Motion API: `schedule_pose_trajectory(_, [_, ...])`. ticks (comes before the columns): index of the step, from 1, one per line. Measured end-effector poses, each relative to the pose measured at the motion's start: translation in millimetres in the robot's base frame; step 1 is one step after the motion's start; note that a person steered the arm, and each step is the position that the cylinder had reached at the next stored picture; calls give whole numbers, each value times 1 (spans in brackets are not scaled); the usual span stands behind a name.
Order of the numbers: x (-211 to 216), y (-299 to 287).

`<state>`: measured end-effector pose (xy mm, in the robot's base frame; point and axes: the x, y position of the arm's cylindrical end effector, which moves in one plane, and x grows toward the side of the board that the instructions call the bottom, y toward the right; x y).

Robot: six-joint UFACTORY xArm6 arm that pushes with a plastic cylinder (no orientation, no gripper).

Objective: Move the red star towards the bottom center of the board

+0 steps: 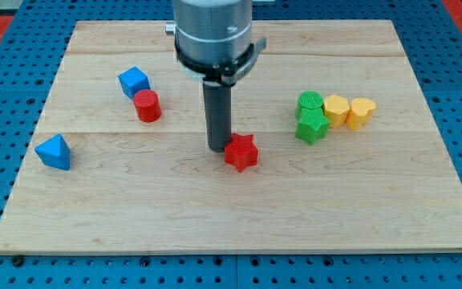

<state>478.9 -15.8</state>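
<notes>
Red star-shaped block (241, 152): near board centre, on pale wooden board (215, 217). My tip (219, 148): touching star's left side; plain rod, no fingers, holding nothing. Blue triangular block (54, 152): left edge. Red cylinder (147, 106), blue cube (133, 81): upper left, adjacent. Green and yellow blocks (334, 112): clustered right.

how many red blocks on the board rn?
2. Red cylinder at the view's left, touching the blue cube. Red star near centre, just right of my tip. None seem hidden.
</notes>
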Motion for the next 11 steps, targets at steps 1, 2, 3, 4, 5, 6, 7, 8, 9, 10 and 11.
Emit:
schedule_pose_trajectory(1, [-40,37])
schedule_pose_trajectory(2, [-31,72])
schedule_pose_trajectory(3, [28,63])
schedule_pose_trajectory(4, [41,-3])
schedule_pose_trajectory(5, [-1,21])
schedule_pose_trajectory(6, [-21,-21])
schedule_pose_trajectory(7, [-2,-55])
schedule_pose_trajectory(8, [27,-25])
schedule_pose_trajectory(9, [48,2])
schedule_pose_trajectory(10, [34,-42])
schedule_pose_trajectory(11, [72,-144])
